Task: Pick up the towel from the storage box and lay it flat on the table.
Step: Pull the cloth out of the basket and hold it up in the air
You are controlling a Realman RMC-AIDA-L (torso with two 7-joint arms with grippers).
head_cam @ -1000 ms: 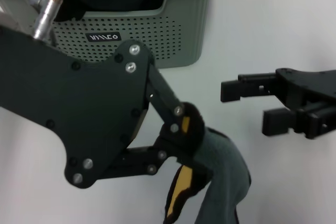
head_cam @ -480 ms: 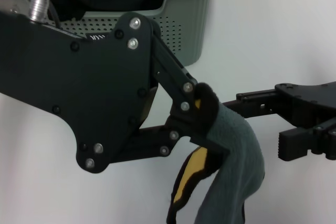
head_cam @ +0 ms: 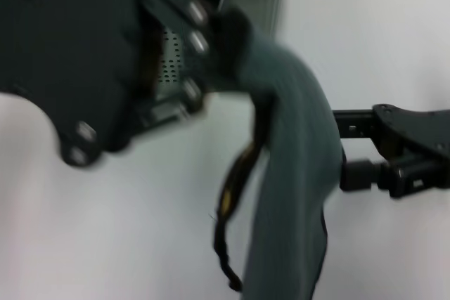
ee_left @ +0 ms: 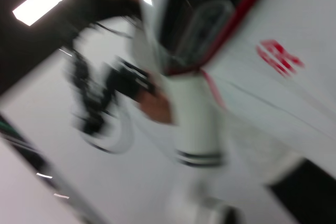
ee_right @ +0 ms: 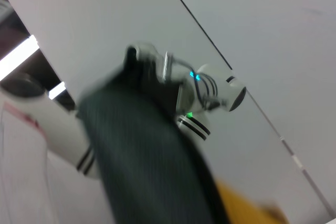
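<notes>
Grey-green and fuzzy, the towel (head_cam: pixel 292 173) hangs in a long fold from the left gripper (head_cam: pixel 225 40), which is clenched on its upper end, clear of the storage box (head_cam: pixel 256 5) and above the table (head_cam: pixel 126 230). It looks soft, light and limp (a black-and-yellow trim strip dangles beside it), so it will sag and bunch; a second hold on a free corner would help spread it flat. Just beside the hanging fold sits the right gripper (head_cam: pixel 344 152), its fingers parted, touching nothing I can confirm.
</notes>
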